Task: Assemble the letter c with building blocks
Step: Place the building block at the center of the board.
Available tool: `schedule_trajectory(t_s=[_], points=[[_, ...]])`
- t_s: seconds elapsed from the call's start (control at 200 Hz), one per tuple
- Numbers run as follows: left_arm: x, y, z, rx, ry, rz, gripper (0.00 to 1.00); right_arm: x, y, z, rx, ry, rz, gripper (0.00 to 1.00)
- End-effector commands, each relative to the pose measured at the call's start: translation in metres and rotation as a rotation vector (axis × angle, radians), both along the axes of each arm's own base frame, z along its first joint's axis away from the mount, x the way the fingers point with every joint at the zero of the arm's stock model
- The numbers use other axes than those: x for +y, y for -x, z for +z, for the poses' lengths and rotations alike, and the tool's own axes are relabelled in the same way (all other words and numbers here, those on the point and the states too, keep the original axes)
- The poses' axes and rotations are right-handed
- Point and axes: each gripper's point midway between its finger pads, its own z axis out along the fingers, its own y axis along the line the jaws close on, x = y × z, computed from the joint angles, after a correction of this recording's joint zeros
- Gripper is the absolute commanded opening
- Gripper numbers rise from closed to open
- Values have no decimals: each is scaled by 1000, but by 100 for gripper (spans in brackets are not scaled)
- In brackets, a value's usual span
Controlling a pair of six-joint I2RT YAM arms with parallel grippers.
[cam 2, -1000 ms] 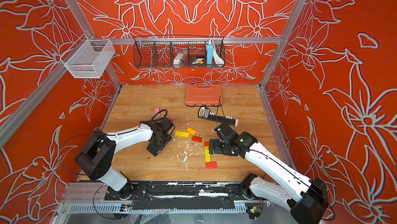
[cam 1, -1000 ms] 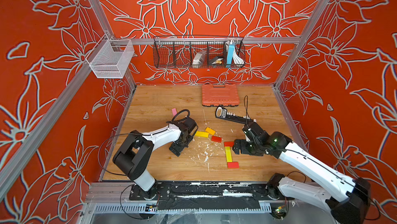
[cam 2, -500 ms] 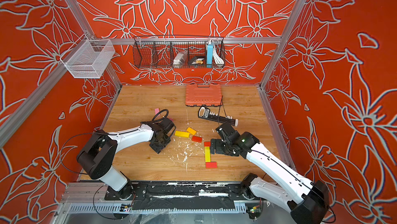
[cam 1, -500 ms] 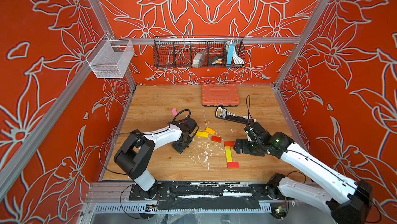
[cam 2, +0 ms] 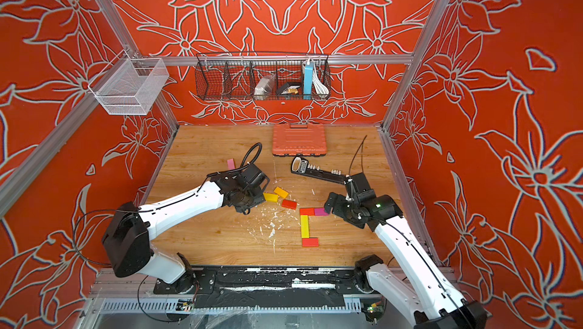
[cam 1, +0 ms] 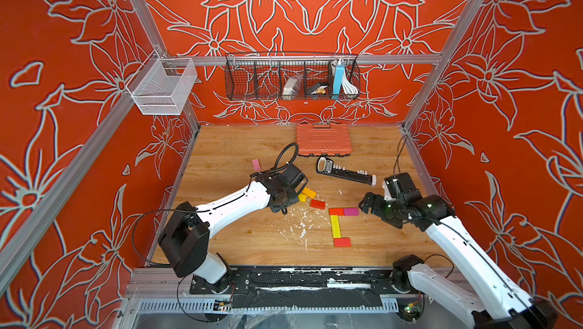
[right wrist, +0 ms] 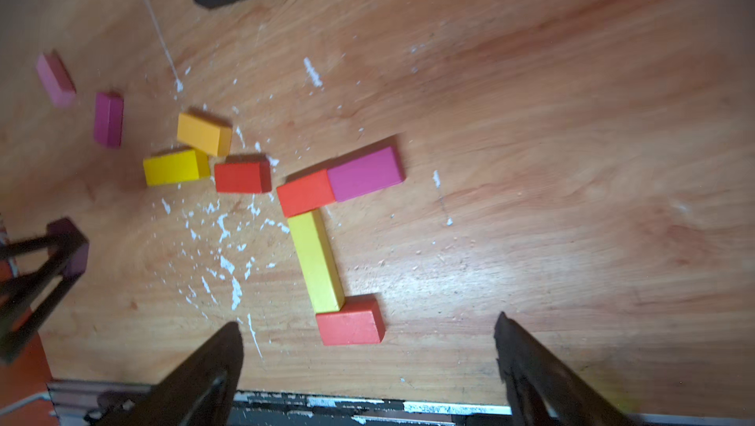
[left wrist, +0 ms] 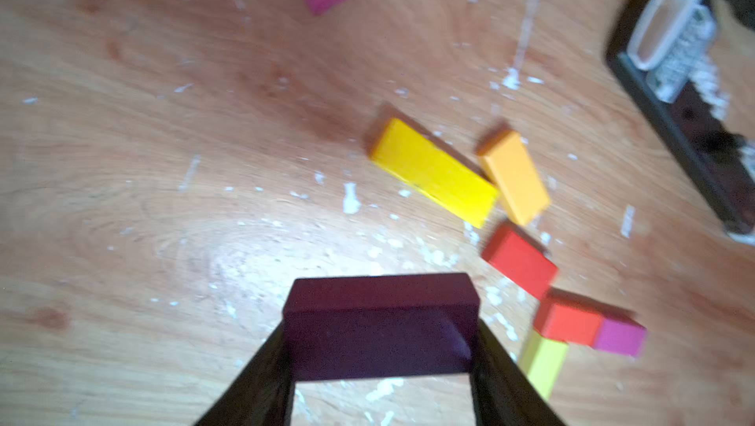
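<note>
Purple block (left wrist: pixel 380 305) pinched by its ends in L end effector (left wrist: pixel 382 336), jaws part-closed on it; lifted or not, can't tell. R end effector (cam 1: pixel 368 203) spread wide, nothing in it, hovering near magenta block (right wrist: pixel 365 174). On wood surface (cam 1: pixel 239 239), part-built letter: magenta block touching red-orange block (right wrist: pixel 306 198), long yellow block (right wrist: pixel 316 260) running from that to red block (right wrist: pixel 350 321) nearest the arm bases. Loose betw. the arms: short yellow block (right wrist: pixel 175 166) touching orange block (right wrist: pixel 204 134), second red block (right wrist: pixel 243 176) just beside. Further off: second magenta block (right wrist: pixel 108 119), pink block (right wrist: pixel 55 80). At rear: black bar (cam 1: pixel 345 172), orange case (cam 1: pixel 323 139).
</note>
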Motion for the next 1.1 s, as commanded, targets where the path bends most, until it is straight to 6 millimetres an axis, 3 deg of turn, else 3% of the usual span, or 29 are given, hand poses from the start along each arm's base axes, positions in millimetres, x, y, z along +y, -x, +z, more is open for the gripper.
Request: schedule_trajectory(t_s=[0.0, 0.24, 0.48, 0.811, 1.096], points=[[-39, 7, 10, -8, 8, -145, 54, -14, 7, -4, 48, -76, -68, 98], [-138, 31, 12, 12, 76, -329, 54, -38, 5, -4, 22, -223, -238, 98], [-207, 52, -3, 43, 75, -459, 54, -54, 3, -16, 25, -211, -293, 98], [-250, 76, -27, 73, 27, -565, 55, -73, -5, -23, 30, -197, -356, 98], [-254, 81, -38, 95, 11, -577, 55, -81, -1, -26, 36, -133, -345, 99]])
